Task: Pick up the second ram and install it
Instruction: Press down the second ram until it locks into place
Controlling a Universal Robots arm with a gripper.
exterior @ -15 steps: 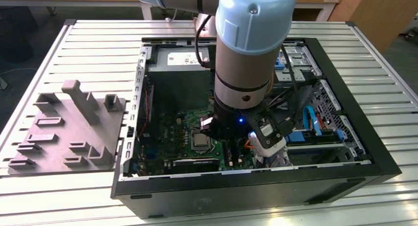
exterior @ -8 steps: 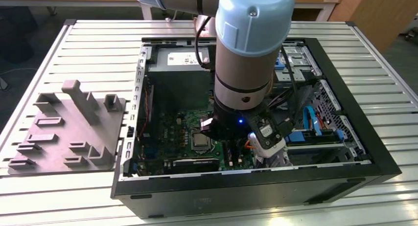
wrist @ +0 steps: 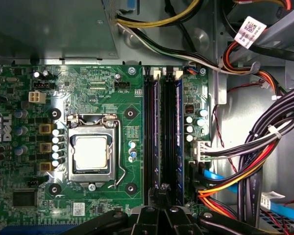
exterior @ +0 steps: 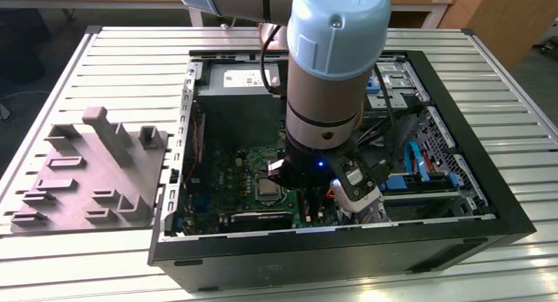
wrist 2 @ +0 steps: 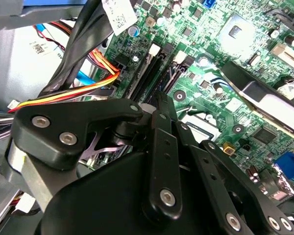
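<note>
In the first wrist view two thin bluish ram sticks (wrist: 157, 127) (wrist: 179, 127) stand edge-on in the long black memory slots (wrist: 168, 127) on the green motherboard (wrist: 112, 98). I cannot tell which one is the second ram. My gripper (wrist: 162, 190) is shut, its tips together at the near end of the slots, beside the stick closer to the processor socket. Nothing shows between the fingers. In the second wrist view the gripper (wrist 2: 159, 105) hangs low over the same slots (wrist 2: 149, 68). In the exterior view the arm's wrist (exterior: 323, 165) reaches down into the open computer case (exterior: 349, 250).
A processor socket (wrist: 90, 152) lies beside the slots. Thick black, orange and yellow cable bundles (wrist: 264, 147) crowd the other side. The power supply (exterior: 240, 80) sits at the case's far end. A grey fixture block (exterior: 87, 178) stands on the slatted table at the exterior view's left.
</note>
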